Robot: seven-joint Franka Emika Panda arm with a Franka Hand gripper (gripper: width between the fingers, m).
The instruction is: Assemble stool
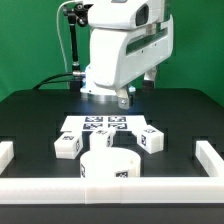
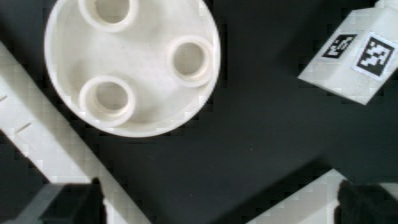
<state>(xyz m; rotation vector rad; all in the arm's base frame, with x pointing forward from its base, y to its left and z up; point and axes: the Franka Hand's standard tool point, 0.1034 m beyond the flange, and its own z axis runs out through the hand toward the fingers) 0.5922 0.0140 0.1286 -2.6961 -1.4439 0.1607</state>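
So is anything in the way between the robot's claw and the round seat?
Nothing visible: only bare black table lies between the open gripper and the seat. One leg sits off to the side.

Seat (image 1: 107, 167) flat, three sockets (image 2: 187, 58) up; one tagged leg (image 1: 68, 146) behind toward exterior view's left, second leg (image 1: 150, 139) toward its right, both seemingly apart from it.

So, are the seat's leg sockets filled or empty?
Empty: in the wrist view the seat shows three bare holes; one leg lies apart.
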